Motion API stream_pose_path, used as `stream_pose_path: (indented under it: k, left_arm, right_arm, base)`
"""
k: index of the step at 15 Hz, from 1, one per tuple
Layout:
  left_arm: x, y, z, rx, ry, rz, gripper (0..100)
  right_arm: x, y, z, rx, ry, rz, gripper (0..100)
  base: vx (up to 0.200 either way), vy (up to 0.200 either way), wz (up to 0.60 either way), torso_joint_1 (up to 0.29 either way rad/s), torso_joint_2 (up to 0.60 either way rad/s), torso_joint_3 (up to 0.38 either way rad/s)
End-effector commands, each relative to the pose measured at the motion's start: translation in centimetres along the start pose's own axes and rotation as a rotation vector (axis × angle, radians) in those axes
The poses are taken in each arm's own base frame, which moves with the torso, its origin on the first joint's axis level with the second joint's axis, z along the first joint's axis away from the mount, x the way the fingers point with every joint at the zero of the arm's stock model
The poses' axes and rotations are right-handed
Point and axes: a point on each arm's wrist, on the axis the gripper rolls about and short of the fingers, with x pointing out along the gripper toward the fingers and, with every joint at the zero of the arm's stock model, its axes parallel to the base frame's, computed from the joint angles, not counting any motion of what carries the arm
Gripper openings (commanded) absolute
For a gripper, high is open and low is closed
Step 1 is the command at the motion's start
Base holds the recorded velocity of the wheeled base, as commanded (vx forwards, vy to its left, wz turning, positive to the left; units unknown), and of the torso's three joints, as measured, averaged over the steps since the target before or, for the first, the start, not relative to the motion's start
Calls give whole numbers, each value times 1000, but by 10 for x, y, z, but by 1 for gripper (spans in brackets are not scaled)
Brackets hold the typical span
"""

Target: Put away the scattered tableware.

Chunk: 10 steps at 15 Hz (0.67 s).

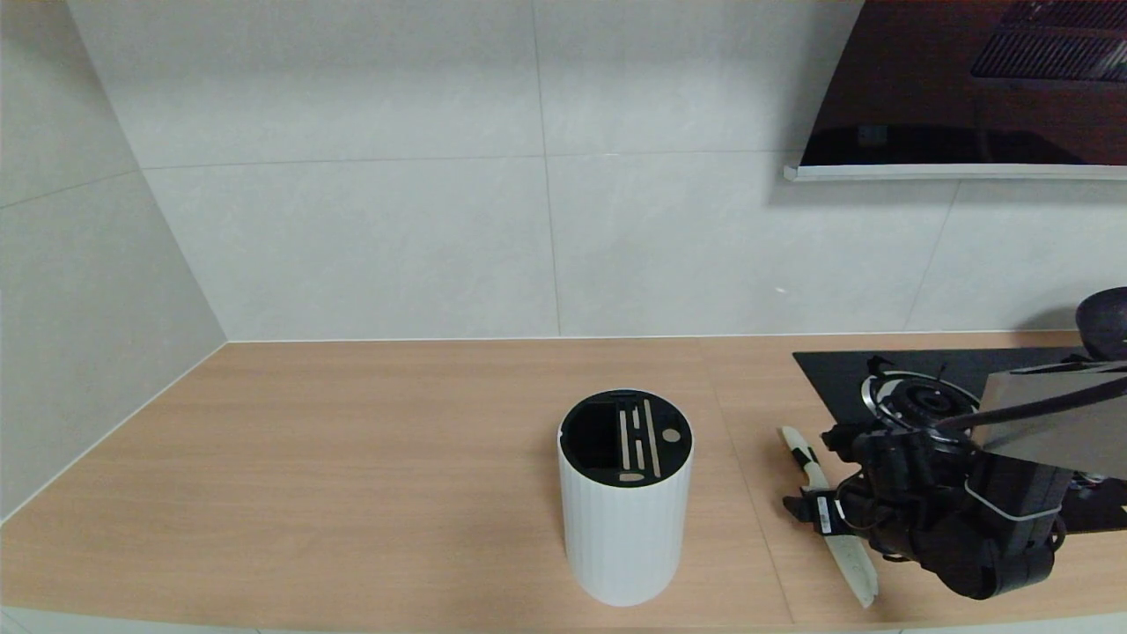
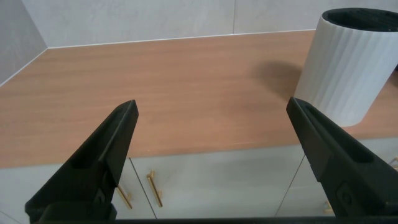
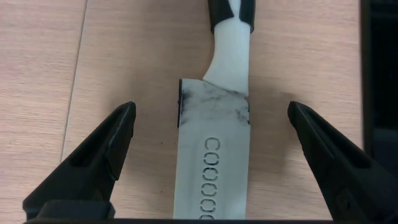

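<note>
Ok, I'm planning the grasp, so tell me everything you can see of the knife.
The knife looks white ceramic, with dark smudges at the heel, a row of ovals along the blade and a black-and-white handle. It lies flat on the counter between holder and hob, handle toward the wall. The open right gripper straddles the blade without touching it.

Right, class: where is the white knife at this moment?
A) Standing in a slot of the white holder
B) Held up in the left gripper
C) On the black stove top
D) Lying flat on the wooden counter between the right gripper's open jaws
D: the knife lies flat on the counter, and the right gripper has its jaws open on either side of it.
</note>
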Motion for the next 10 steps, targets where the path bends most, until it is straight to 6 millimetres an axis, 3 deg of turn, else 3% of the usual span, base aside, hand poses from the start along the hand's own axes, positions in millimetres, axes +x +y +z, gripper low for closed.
stream_pose_path:
  k: [1,3,4,10]
  left_arm:
    - [0,0,0,0,1,0,100]
    - [0,0,0,0,1,0,100]
    - [0,0,0,0,1,0,100]
    - [0,0,0,0,1,0,100]
  right_arm:
    - [1,0,-1,-1,5,0,100]
    - [3,0,-3,0,9,-2,100]
    - [4,0,-3,0,8,-2,0]
    - [5,0,-4,7,13,-2,0]
  base:
    - [0,0,0,0,0,0]
    - [0,0,0,0,0,0]
    - [0,0,0,0,0,0]
    - [0,0,0,0,0,0]
